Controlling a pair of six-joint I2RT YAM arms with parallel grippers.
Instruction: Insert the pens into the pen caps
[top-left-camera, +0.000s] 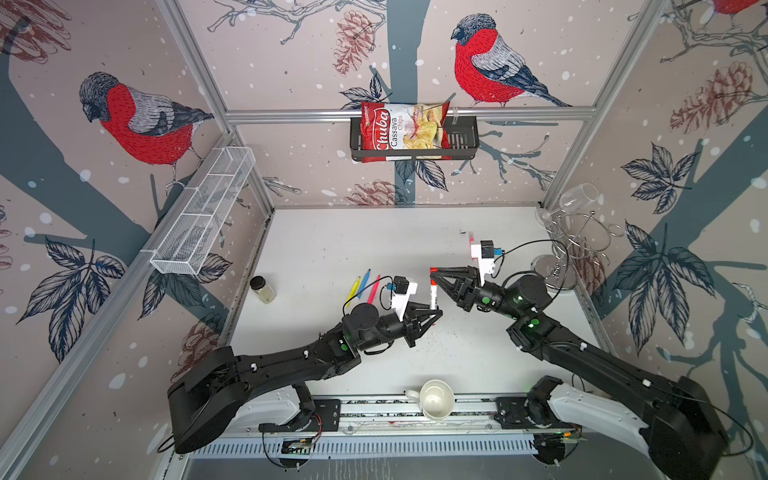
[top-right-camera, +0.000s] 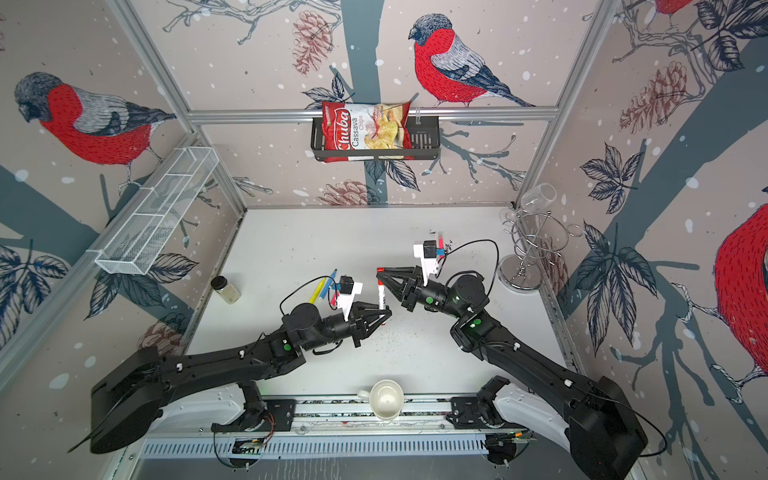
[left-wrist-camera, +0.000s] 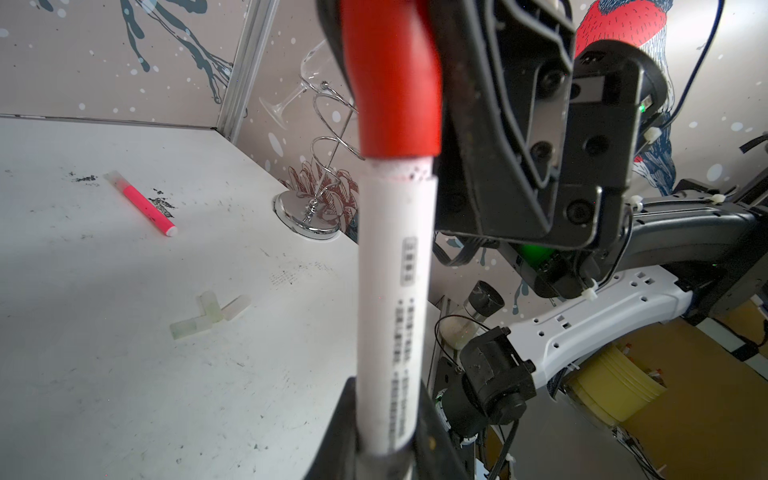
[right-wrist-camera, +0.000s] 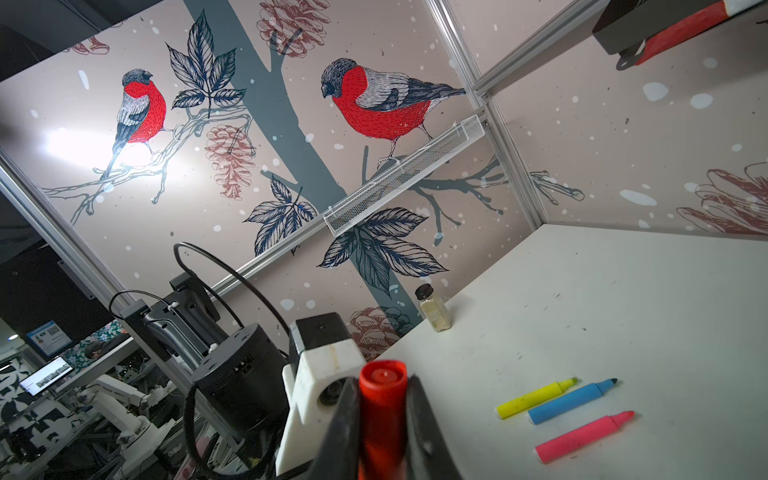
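Observation:
Above the middle of the table my left gripper (top-left-camera: 434, 311) is shut on the lower end of a white-bodied pen (left-wrist-camera: 395, 291), which stands upright. My right gripper (top-left-camera: 433, 272) is shut on the red pen cap (right-wrist-camera: 382, 382). The cap sits over the pen's top, with a thin strip of white neck showing below it. Yellow (right-wrist-camera: 536, 399), blue (right-wrist-camera: 571, 401) and pink (right-wrist-camera: 582, 436) pens lie side by side on the table, uncapped. A second pink pen (left-wrist-camera: 143, 205) with a translucent cap on it lies farther back. Three loose translucent pen caps (left-wrist-camera: 210, 309) lie together.
A small jar (top-left-camera: 262, 289) stands at the table's left edge and a white cup (top-left-camera: 434, 400) at its front edge. A wire glass rack (top-left-camera: 559, 249) with a wine glass fills the back right corner. A mesh basket (top-left-camera: 203, 212) and a black basket (top-left-camera: 463, 141) holding chips hang on the walls.

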